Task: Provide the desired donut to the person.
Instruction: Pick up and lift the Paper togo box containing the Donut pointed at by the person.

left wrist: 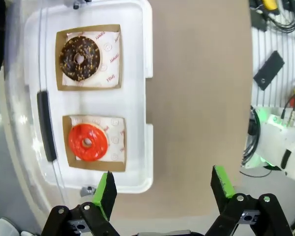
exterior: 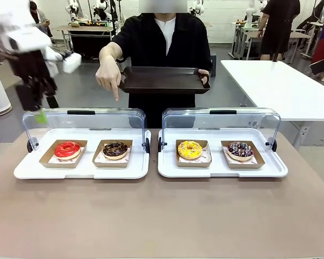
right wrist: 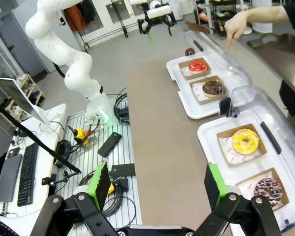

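Observation:
The person [exterior: 162, 38] stands across the table holding a dark tray [exterior: 164, 81]. Their pointing hand [exterior: 109, 78] aims a finger down over the chocolate donut [exterior: 115, 149] [left wrist: 79, 58] [right wrist: 212, 88]. Beside it in the left white tray [exterior: 81, 170] lies a red donut [exterior: 67, 149] [left wrist: 87, 142] [right wrist: 197, 66]. The right tray holds a yellow donut [exterior: 189, 149] [right wrist: 245, 140] and a dark sprinkled donut [exterior: 240, 150] [right wrist: 268, 189]. My left gripper [exterior: 40, 110] [left wrist: 163, 186] hangs open, high by the left tray's outer end. My right gripper [right wrist: 156, 184] is open and empty, well back from the table.
Each donut sits in a brown card box. Clear lids [exterior: 83, 121] [exterior: 221, 121] stand raised behind both trays. The near half of the brown table [exterior: 162, 216] is bare. A white table [exterior: 281, 86] stands at the far right. Cables and a keyboard [right wrist: 27, 172] lie beside the robot base.

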`<control>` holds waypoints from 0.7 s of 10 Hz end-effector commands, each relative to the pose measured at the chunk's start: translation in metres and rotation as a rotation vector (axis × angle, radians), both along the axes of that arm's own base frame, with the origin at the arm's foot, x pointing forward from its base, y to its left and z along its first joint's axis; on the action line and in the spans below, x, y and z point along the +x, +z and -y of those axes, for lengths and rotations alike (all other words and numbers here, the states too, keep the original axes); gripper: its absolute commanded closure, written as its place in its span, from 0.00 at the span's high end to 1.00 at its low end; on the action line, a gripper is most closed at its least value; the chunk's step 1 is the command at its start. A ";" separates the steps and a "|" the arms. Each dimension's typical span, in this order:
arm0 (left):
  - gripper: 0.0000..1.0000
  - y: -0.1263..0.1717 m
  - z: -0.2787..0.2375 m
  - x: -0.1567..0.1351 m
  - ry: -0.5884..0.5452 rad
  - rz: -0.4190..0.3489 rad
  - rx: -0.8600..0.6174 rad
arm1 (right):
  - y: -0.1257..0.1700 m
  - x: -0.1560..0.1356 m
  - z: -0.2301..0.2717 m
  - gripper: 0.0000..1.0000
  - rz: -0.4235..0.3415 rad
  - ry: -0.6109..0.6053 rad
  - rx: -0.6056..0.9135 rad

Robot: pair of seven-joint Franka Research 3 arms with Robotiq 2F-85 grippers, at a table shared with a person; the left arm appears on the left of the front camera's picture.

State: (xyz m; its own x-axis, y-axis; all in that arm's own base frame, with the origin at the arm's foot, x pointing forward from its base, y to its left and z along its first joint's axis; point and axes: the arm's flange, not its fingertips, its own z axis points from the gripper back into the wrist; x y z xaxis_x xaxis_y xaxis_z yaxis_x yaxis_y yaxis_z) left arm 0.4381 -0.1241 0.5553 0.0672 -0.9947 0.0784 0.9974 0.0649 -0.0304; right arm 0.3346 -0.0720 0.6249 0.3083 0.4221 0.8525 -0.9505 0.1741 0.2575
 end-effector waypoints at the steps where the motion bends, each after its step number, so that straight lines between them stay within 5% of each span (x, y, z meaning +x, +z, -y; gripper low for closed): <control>1: 1.00 -0.023 0.019 -0.007 0.020 0.050 -0.005 | 0.000 0.000 0.001 1.00 -0.001 0.009 0.012; 4: 1.00 -0.042 0.031 -0.009 0.040 0.105 -0.039 | 0.000 0.000 0.001 1.00 -0.001 0.009 0.012; 5: 1.00 -0.036 0.023 -0.012 0.029 0.004 -0.041 | 0.000 0.000 0.001 1.00 -0.001 0.009 0.012; 6: 1.00 -0.041 0.036 -0.003 0.012 0.087 -0.022 | 0.000 0.000 0.001 1.00 -0.001 0.009 0.012; 7: 1.00 -0.041 0.036 -0.003 0.012 0.087 -0.022 | 0.000 0.000 0.001 1.00 -0.001 0.009 0.012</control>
State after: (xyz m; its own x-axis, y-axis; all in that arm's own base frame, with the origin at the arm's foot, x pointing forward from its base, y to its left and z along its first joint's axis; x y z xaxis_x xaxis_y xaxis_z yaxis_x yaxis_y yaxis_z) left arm 0.4342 -0.1563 0.5125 0.0790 -0.9911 0.1073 0.9959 0.0831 0.0346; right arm 0.3346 -0.0721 0.6249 0.3086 0.4219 0.8525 -0.9504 0.1743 0.2577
